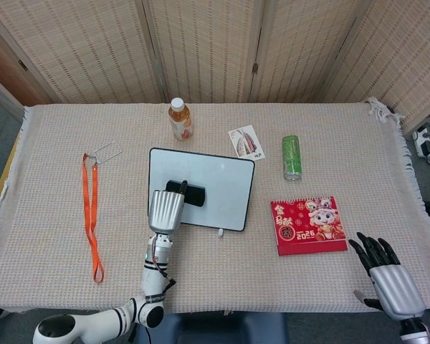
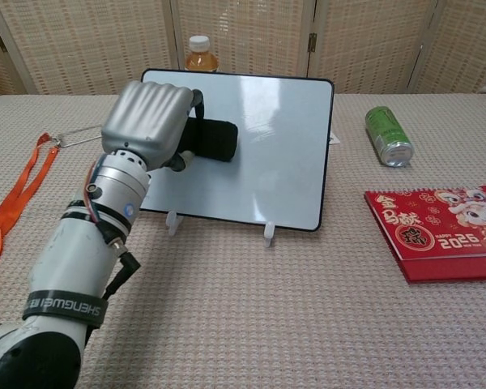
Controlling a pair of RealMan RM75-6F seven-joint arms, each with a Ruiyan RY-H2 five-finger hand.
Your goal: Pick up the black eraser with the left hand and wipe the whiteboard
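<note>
One whiteboard [image 1: 201,188], one black eraser [image 1: 188,193], one bottle [image 1: 180,119], one can [image 1: 292,157], one calendar [image 1: 307,225], one lanyard [image 1: 91,212], one card [image 1: 246,141] and two hands [image 1: 166,209] [image 1: 387,281] are counted.

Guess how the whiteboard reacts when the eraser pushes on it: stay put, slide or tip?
The whiteboard leans back on two small white clip feet, so a firm push from the black eraser in the left hand may tip it backward. The woven tablecloth probably resists sliding. The board looks thin and likely light, so gentle pressure seems wise.
</note>
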